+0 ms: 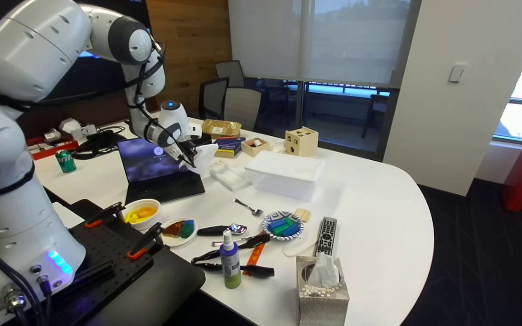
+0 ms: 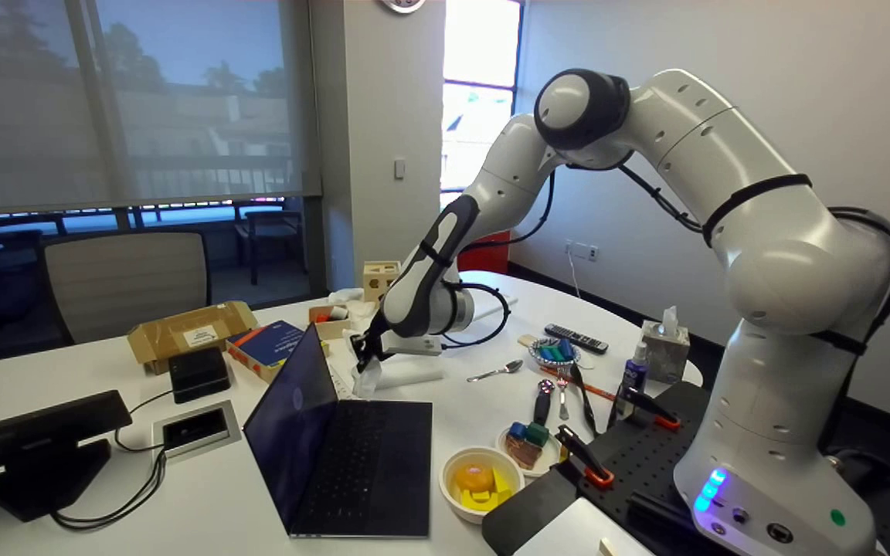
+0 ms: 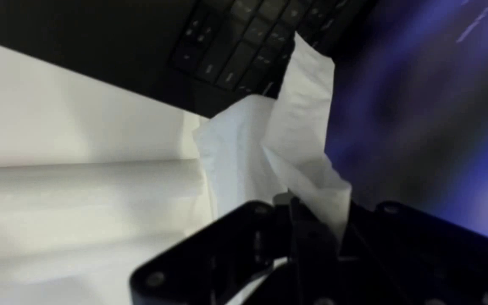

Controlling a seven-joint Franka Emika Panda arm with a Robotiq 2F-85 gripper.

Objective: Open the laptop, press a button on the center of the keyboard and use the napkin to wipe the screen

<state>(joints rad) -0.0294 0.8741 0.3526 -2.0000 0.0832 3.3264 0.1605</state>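
The thin dark laptop with a silvery edge (image 1: 159, 172) stands unfolded on the white, rounded worktop (image 1: 374, 208), its rectangular bluish-purple glowing screen (image 2: 294, 432) leaning back from the black keyboard (image 2: 348, 463), an angle that leaves its face free to be wiped. Near the screen's side edge, the creased white tissue-like napkin (image 3: 300, 123) is gripped by the black end effector (image 2: 366, 361), closed narrow around it; loose folds reach out past the grip, likely so that soft material rather than hard parts meets the screen. In the wrist view these folds overlap the corner between keyboard and screen, though contact cannot be told; wiping seems about to begin. The white jointed arm (image 2: 507, 170) bends high at the elbow and slopes down over the worktop, wrist low beside the screen. The round white bowl (image 1: 151, 220) with orange and yellow pieces (image 1: 144, 213) sits just beside the laptop, perhaps at risk in a wide sweep.
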